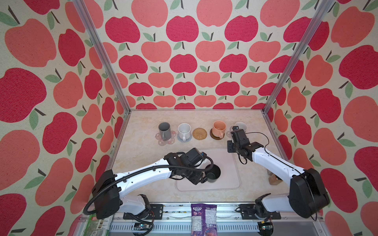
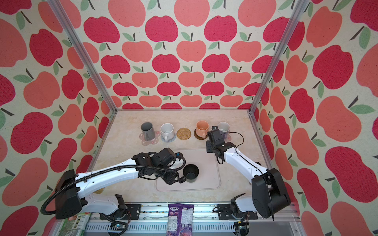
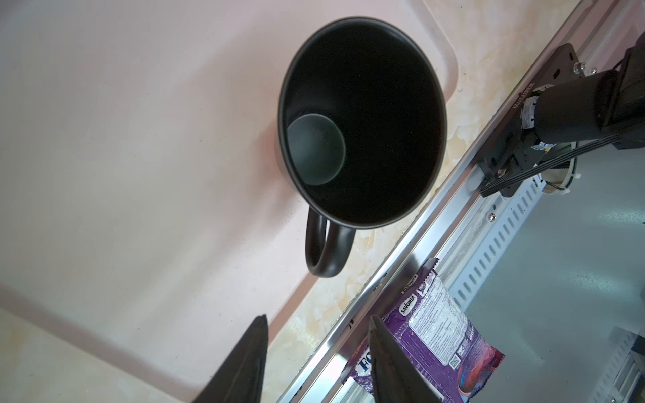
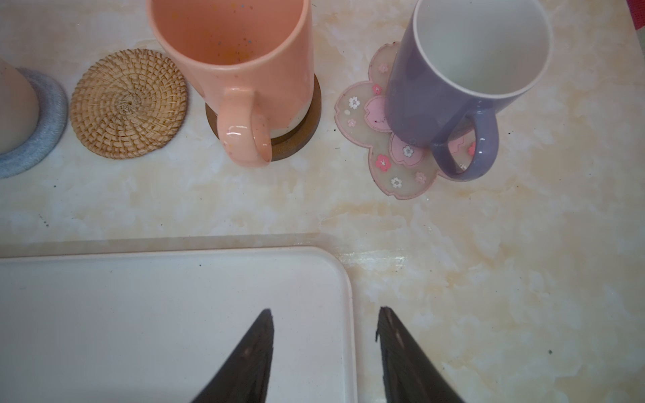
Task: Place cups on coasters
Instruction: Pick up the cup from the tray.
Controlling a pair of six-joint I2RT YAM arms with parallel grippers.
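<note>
purple snack packet [image 1: 203,219] hangs over the front rail, its lower end cut off, and shows again behind the left pincer [image 3: 318,317], whose fingers stand spread with nothing between them. just ahead of those tips, not touching, the black mug [image 3: 363,122] stands upright on the pale tray [image 3: 139,139], handle toward the pincer. the right pincer [image 4: 324,310] is also spread and empty above the tray's corner. ahead of it the peach mug [image 4: 230,52] hides most of the dark brown coaster [image 4: 296,143]. beside that the lavender mug [image 4: 464,87] sits on a pink flower coaster [image 4: 359,104], half covered by the wrist in both top views. off to its side lie the bare rattan coaster [image 4: 129,104], the white mug [image 1: 184,130] on the grey-blue coaster [image 4: 52,115], and the grey mug [image 1: 164,129] on the second flower coaster [image 1: 163,142]. five mugs, five coasters, four paired. the brown thing [image 1: 274,179] behind the right arm is too hidden to name.
</note>
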